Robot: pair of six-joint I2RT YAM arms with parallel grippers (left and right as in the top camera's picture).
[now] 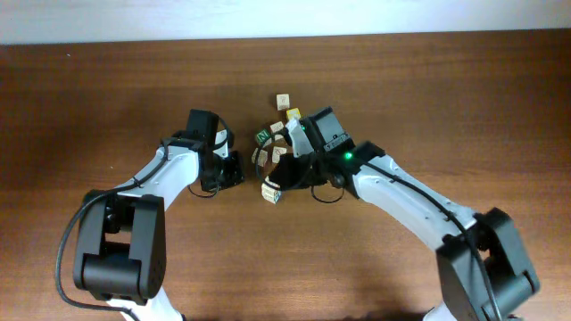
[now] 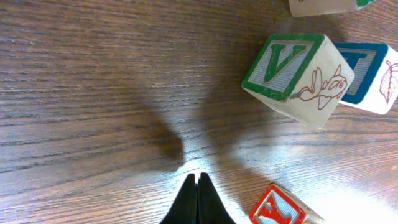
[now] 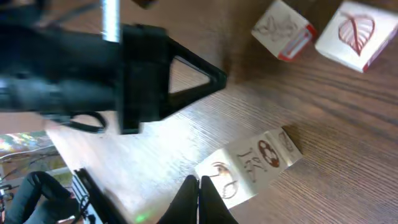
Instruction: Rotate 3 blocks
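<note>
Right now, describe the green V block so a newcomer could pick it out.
On the wooden table, in the left wrist view, look up and right of the left gripper. The green V block bears a green-framed V on top and a red line drawing on its side; its neighbours are a blue-framed block and a red-framed block.

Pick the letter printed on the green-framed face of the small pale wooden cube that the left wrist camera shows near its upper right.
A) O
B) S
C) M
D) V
D: the small pale wooden cube carries a green V inside the green frame, next to a face with a red-brown line drawing.
</note>
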